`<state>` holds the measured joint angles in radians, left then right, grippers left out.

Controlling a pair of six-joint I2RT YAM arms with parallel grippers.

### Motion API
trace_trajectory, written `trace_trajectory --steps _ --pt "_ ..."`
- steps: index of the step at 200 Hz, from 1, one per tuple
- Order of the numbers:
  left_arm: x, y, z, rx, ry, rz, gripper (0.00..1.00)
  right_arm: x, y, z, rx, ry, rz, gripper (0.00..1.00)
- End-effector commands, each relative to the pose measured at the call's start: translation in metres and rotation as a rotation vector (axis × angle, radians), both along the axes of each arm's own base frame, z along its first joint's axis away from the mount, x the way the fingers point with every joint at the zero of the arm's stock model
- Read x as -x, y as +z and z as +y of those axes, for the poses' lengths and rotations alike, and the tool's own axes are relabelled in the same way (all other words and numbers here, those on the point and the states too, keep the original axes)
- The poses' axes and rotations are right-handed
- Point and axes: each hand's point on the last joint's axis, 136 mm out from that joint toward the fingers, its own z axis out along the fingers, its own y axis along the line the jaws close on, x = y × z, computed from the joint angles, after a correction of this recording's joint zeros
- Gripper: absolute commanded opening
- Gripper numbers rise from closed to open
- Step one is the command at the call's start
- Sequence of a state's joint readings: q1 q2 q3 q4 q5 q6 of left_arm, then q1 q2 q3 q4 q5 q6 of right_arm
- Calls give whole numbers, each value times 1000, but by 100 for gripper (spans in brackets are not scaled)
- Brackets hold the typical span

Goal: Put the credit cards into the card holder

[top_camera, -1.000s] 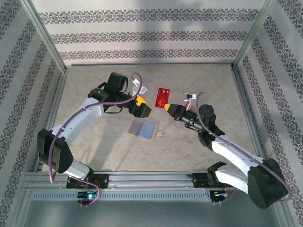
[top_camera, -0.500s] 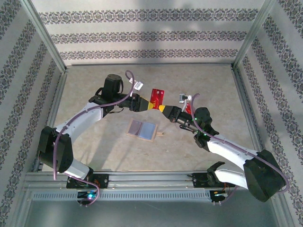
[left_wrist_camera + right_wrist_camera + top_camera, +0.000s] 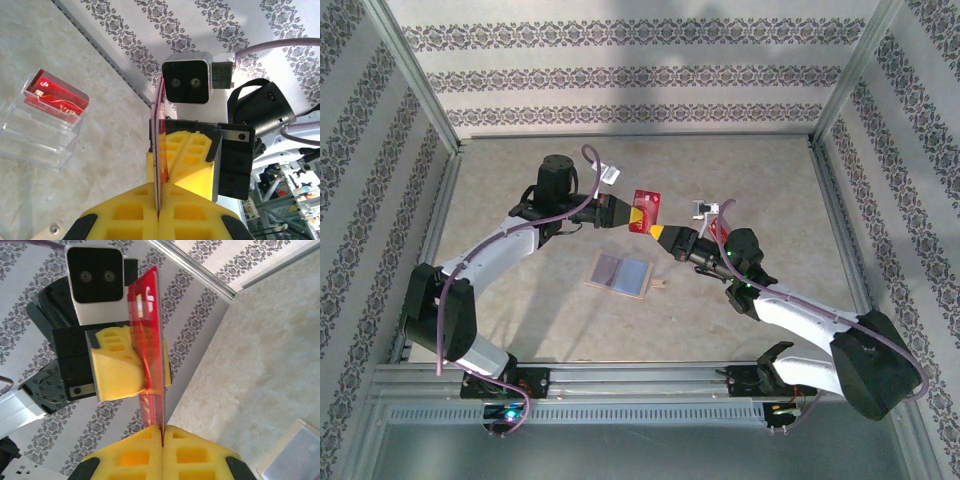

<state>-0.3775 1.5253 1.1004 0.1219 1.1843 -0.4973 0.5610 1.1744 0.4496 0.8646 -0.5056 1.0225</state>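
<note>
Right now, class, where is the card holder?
In the top view, the card holder stands on the table, right of centre, to the right of the held red card.

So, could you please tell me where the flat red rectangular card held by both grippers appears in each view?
Top external: flat red card at centre, beyond the tan wallet.
Left wrist: edge-on at centre, standing in the left gripper.
Right wrist: centre, tilted, standing in the right gripper.
Shared landmark: yellow foam fingers.
</note>
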Motion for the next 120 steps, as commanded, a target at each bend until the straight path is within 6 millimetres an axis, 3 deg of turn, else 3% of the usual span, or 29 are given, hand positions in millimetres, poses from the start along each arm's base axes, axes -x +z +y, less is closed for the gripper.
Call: trace_trajectory --steps 1,42,71,120 --pt "-2 3 2 17 -8 -33 0 4 16 1 -25 13 -54 0" --pt "3 3 1 39 -32 -38 0 6 19 -6 3 16 -71 31" --pt "8 7 -1 71 -51 -24 0 2 30 -15 -19 10 -83 35" --pt "17 9 -4 94 -87 -23 0 -3 37 -9 -18 58 -85 36"
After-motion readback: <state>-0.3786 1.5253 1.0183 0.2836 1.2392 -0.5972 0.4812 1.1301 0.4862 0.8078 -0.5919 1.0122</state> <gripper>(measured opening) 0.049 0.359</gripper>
